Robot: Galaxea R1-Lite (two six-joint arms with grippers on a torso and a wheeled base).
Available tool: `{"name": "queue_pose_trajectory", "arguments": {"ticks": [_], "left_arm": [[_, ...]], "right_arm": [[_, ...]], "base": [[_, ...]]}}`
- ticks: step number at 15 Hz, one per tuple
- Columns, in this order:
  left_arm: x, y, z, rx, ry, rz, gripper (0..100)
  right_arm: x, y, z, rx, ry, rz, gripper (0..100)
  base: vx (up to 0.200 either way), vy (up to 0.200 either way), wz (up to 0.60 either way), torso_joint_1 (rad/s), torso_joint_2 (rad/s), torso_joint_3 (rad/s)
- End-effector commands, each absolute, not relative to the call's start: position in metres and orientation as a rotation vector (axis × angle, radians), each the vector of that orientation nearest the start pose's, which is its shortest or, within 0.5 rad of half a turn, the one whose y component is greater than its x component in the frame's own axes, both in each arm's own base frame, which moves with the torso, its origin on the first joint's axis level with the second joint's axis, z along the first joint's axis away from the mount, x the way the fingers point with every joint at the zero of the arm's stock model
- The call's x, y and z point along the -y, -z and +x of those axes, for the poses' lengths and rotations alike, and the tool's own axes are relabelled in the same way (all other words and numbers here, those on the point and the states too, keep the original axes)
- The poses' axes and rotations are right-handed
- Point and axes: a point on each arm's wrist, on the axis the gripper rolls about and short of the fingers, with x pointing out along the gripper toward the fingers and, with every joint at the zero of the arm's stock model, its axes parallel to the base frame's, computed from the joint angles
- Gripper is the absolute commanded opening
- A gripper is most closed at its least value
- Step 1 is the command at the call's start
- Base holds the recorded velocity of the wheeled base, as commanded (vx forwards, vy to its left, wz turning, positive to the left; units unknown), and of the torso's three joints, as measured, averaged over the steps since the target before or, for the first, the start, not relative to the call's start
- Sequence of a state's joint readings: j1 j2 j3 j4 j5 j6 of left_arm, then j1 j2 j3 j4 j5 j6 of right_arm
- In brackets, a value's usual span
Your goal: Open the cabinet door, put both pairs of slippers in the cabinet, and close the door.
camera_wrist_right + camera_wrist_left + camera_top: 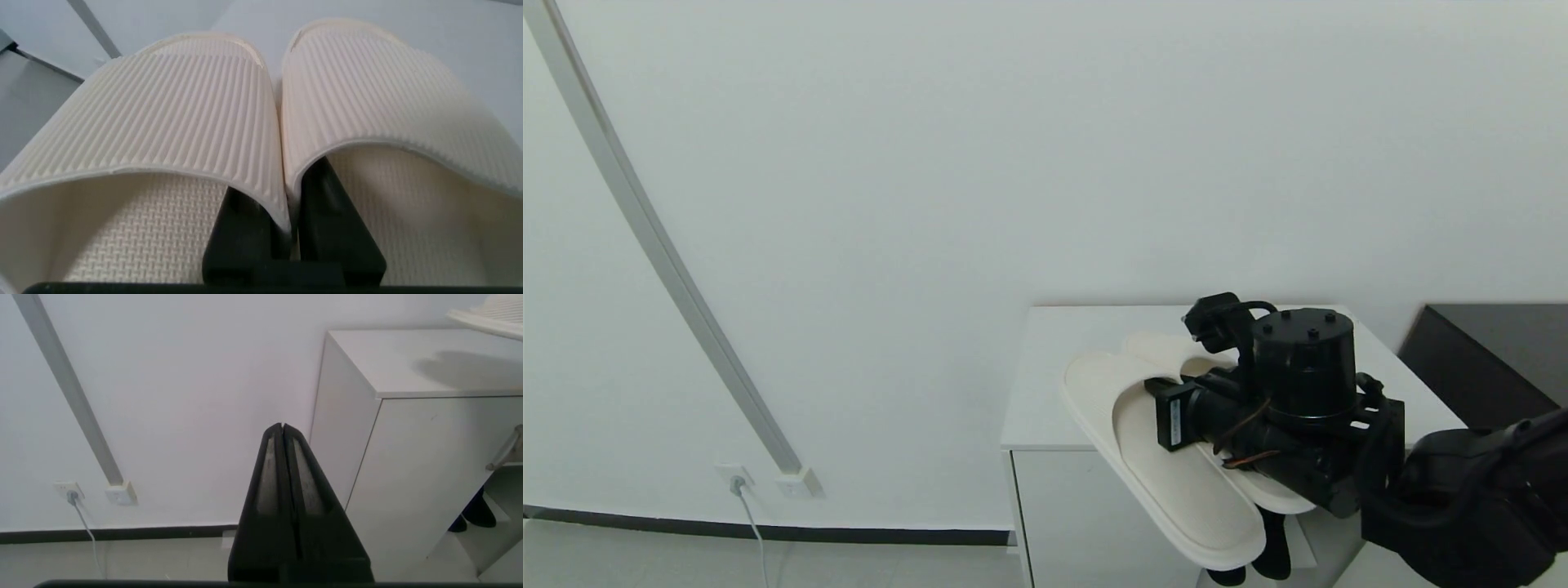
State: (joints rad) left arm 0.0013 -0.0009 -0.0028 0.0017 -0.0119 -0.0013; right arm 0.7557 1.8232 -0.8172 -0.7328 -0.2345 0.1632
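The right hand (290, 224) is closed on a pair of cream slippers (188, 106). Its two black fingers (245, 237) sit inside the slippers and pinch the inner walls of the two straps together, so both are carried as one bundle. In the head view the pair hangs from the hand with the toes over the top of the white cabinet (1045, 384) and the heels jutting out past its front edge, tilted downward.

Below the heels, a dark pair of slippers (1270, 555) rests on a shelf inside the cabinet. The left wrist view shows it too, past a bar handle (507, 449), so the door appears to be open.

The left hand (283, 433) is off to the cabinet's left side, fingers pressed together and holding nothing, facing the white wall.

By my reading, the door is open and one pair is stowed. The cream pair has yet to be lowered onto a shelf and released. After that, the door has to be closed.
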Motion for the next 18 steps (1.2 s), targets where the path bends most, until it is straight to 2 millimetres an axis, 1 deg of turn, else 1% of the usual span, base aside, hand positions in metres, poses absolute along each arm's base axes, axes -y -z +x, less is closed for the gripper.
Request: {"name": "queue_pose_trajectory", "arguments": {"ticks": [1, 2, 3, 4, 8, 11, 17, 18], "left_arm": [[0.000, -0.076, -0.023, 0.002, 0.011, -0.002, 0], [0.000, -0.076, -0.023, 0.002, 0.011, -0.002, 0], [0.000, -0.076, -0.023, 0.002, 0.011, -0.002, 0], [0.000, -0.076, -0.023, 0.000, 0.011, -0.002, 0], [0.000, -0.076, -0.023, 0.002, 0.011, -0.002, 0], [0.000, -0.076, -0.023, 0.002, 0.011, -0.002, 0], [0.000, -0.076, -0.023, 0.002, 0.011, -0.003, 0], [0.000, -0.076, -0.023, 0.002, 0.011, -0.003, 0]], "right_arm": [[-0.209, -0.165, 0.242, -0.304, -0.474, 0.007, 0], [-0.205, -0.170, 0.239, -0.317, -0.471, 0.002, 0], [-0.199, -0.181, 0.237, -0.301, -0.484, 0.016, 0], [-0.194, -0.186, 0.238, -0.288, -0.481, 0.026, 0], [-0.190, -0.189, 0.235, -0.280, -0.477, 0.029, 0], [-0.187, -0.192, 0.231, -0.278, -0.516, 0.035, 0], [-0.184, -0.191, 0.225, -0.290, -0.565, 0.038, 0], [-0.183, -0.189, 0.224, -0.298, -0.573, 0.034, 0]], "base": [[0.000, 0.000, 0.00, 0.000, 0.00, 0.000], [0.000, 0.000, 0.00, 0.000, 0.00, 0.000], [0.000, 0.000, 0.00, 0.000, 0.00, 0.000], [0.000, 0.000, 0.00, 0.000, 0.00, 0.000], [0.000, 0.000, 0.00, 0.000, 0.00, 0.000], [-0.200, 0.000, 0.00, 0.012, 0.01, 0.002], [-0.200, 0.000, 0.00, -0.001, 0.00, 0.005], [0.000, 0.000, 0.00, 0.000, 0.00, 0.000]]}}
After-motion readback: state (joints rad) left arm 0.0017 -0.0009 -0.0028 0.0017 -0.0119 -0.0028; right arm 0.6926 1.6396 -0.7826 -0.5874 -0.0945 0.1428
